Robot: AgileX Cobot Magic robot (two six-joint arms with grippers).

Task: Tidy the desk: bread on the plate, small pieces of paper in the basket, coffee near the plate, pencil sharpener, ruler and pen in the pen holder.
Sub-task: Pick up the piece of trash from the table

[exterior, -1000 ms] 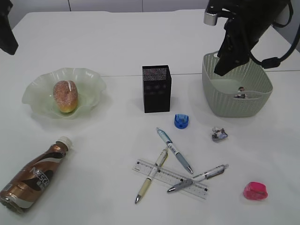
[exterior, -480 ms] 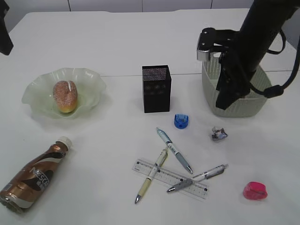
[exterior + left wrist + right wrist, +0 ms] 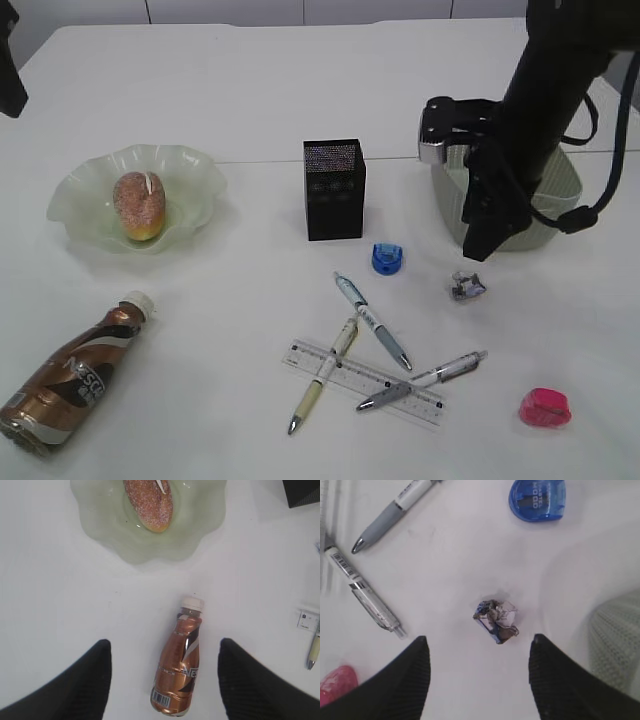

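Paper-clearing looks like the step in hand: the right gripper, jaws spread wide and holding nothing, hangs over the crumpled paper scrap lying on the table just beside the basket. Next it likely needs a straight descent, then closing on the scrap.

The right arm is matte black and bulky, with a silver-grey block at its 9 o'clock side and a thin black cable looping at 3 o'clock. Each wrist view shows 2 black, rounded fingers with a fine woven texture.
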